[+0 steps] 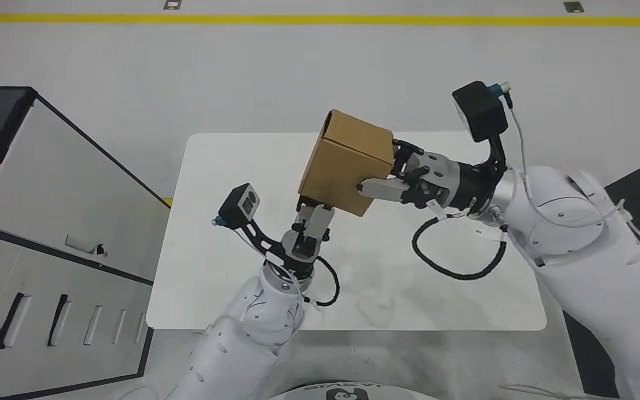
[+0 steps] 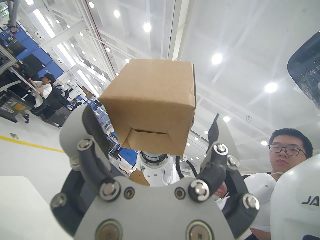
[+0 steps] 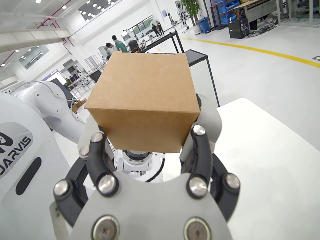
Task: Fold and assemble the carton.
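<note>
The brown carton (image 1: 345, 160) hangs above the white table (image 1: 230, 200) as a closed box. My right gripper (image 1: 384, 178) comes in from the side and is shut on it, its fingers (image 3: 200, 131) pressed against two opposite faces of the carton (image 3: 145, 106). Just below the carton sits my left gripper (image 1: 316, 212), pointing up at its underside. The left fingers (image 2: 87, 126) are spread open on either side of the carton (image 2: 152, 101) without pressing it. A tucked flap seam shows on the face turned toward the left gripper (image 2: 151, 126).
A grey cabinet (image 1: 60, 200) with a black top stands off the table's left edge. A yellow floor line (image 1: 320, 18) runs beyond the table. The tabletop (image 3: 250, 138) is bare around both arms.
</note>
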Robot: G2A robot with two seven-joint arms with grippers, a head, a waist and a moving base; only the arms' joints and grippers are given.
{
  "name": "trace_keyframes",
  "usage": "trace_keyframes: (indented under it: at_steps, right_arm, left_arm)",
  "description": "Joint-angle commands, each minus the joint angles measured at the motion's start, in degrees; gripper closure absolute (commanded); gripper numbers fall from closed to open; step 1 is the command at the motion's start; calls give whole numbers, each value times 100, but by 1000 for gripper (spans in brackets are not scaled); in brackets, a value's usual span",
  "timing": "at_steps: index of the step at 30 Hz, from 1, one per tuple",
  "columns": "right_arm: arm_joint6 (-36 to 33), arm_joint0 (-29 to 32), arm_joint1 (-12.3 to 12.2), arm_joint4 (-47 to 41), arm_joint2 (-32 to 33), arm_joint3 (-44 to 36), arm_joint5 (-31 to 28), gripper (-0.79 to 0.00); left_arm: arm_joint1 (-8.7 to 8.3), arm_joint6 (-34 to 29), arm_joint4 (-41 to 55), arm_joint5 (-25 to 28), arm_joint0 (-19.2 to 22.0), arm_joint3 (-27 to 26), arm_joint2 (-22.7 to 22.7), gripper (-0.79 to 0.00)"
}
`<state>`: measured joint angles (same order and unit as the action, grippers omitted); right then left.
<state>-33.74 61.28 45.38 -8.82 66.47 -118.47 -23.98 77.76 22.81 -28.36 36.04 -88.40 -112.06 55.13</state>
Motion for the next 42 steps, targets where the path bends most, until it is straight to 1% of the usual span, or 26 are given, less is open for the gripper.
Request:
trace_keyframes:
  at_steps: [1, 6, 8, 10, 12, 18, 19, 22, 24, 26, 29, 36, 39, 42]
  right_arm:
    - [42, 51, 9, -195, 57, 67, -11, 0]
    - [100, 264, 38, -1469, 260, 417, -89, 0]
    - [-4, 319, 45, -1947, 343, 540, -69, 0]
    - [-187, 356, 49, -2277, 404, 623, -1, 0]
    - [-365, 385, 67, -2811, 420, 670, 56, 0]
    - [-401, 373, 66, -2812, 442, 693, 62, 0]
    - [-375, 386, 71, -2845, 435, 681, 64, 0]
    - [-447, 483, 126, -3570, 305, 629, 183, 0]
    - [-668, 483, 164, -4187, 222, 710, 331, 0]
    - [-819, 455, 201, -4581, 181, 814, 409, 0]
    - [-1090, 388, 246, -4841, 107, 943, 581, 0]
    - [-1540, 285, 351, -4993, -119, 1080, 910, 0]
    - [-1729, 265, 394, -5106, -204, 1117, 1076, 0]
    - [-1988, 226, 422, -5223, -262, 1120, 1263, 0]
  left_arm:
    - [0, 5, 9, 60, -11, -5, 35, -785]
    - [-25, -72, 58, 381, -109, -13, 180, -785]
    - [-44, -128, 4, 458, -166, -6, 292, -785]
    - [-54, -93, 7, 449, -246, -14, 392, -785]
    - [-61, -123, -51, 403, -283, -6, 450, -785]
    - [-61, -123, -51, 403, -283, -6, 450, -785]
    - [-62, -158, -65, 340, -282, -8, 470, -785]
    - [-91, -325, -196, 307, -311, -91, 654, -785]
    - [-116, -354, -240, 339, -398, -143, 833, -785]
    - [-145, -380, -301, 370, -515, -192, 1028, -785]
    - [-182, -362, -346, 409, -720, -285, 1298, -785]
    - [-242, -325, -387, 429, -1080, -473, 1824, -785]
    - [-258, -362, -359, 455, -1140, -515, 1955, -785]
    - [-262, -392, -337, 470, -1153, -524, 1980, -785]
